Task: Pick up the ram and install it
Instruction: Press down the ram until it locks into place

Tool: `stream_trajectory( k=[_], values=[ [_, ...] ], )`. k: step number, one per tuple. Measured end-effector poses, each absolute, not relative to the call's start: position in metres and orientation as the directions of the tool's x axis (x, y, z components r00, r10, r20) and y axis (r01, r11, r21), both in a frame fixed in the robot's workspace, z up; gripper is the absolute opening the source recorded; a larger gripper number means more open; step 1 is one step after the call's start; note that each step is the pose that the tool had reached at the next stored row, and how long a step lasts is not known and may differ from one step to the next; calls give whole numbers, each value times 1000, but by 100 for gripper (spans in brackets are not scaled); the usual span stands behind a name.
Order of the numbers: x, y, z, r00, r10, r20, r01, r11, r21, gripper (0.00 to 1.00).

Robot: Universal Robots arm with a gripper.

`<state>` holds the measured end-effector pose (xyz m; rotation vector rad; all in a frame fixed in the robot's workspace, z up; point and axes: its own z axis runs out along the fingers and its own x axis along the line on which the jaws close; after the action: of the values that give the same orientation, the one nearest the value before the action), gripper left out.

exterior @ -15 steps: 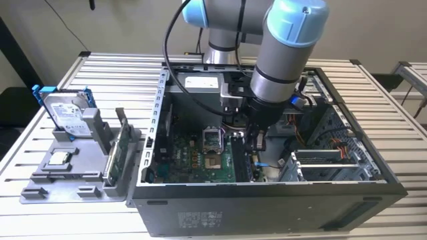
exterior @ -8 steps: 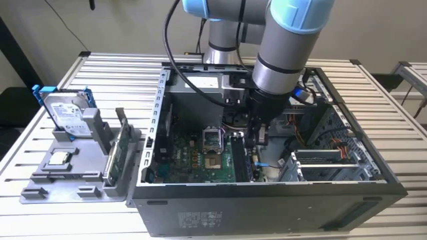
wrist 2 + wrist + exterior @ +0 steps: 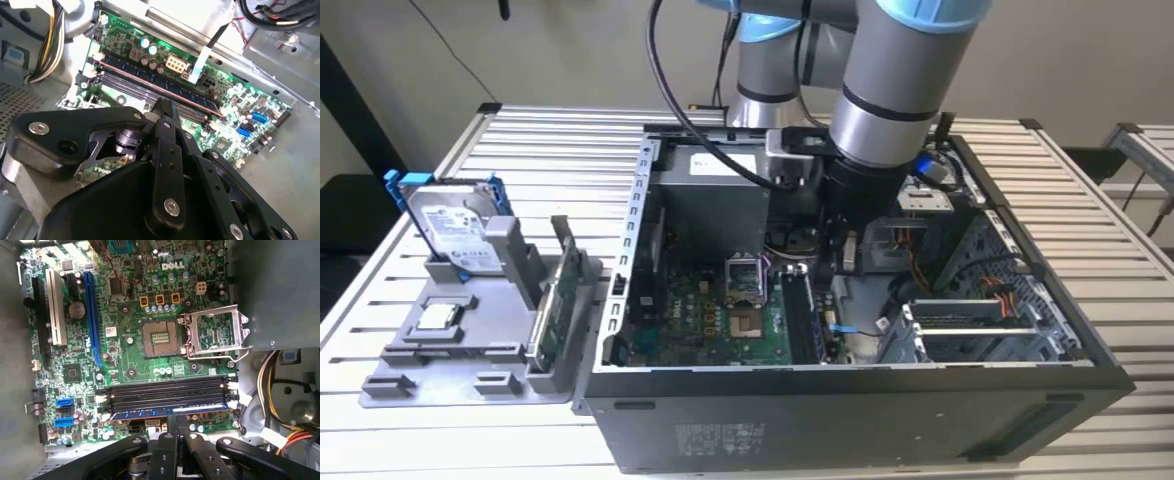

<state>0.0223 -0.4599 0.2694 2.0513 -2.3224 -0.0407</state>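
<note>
The open computer case [image 3: 854, 400] lies on the slatted table [image 3: 1121, 230], and inside it sits the green motherboard [image 3: 707, 320], with a metal drive cage [image 3: 961, 330] at the exterior view's right and a bundle of yellow and orange cables [image 3: 280, 430] beside it. The arm [image 3: 907, 90] reaches down into the case from above. To the exterior view's left, a grey holder tray [image 3: 467, 350] carries a silver hard drive [image 3: 454, 235] upright in its blue frame at the far end, a green circuit card [image 3: 550, 310] standing on edge along the side nearest the case, and a small square chip [image 3: 438, 317] lying flat.

Down on the board, the processor socket [image 3: 160, 337] sits open with its metal lid [image 3: 216, 335] flipped aside. The gripper [image 3: 181, 432] hangs right over the row of memory slots [image 3: 165, 392], fingers [image 3: 165, 117] drawn close together. The ram [image 3: 170, 412] lies in the slot nearest the gripper, directly under the fingertips; they are shut and do not pinch it.
</note>
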Motion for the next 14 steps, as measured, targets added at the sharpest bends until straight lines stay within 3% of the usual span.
stream_trajectory(
  k=[14],
  values=[
    [22,-460,283,-123,-992,15,-991,124,48,11]
  ],
)
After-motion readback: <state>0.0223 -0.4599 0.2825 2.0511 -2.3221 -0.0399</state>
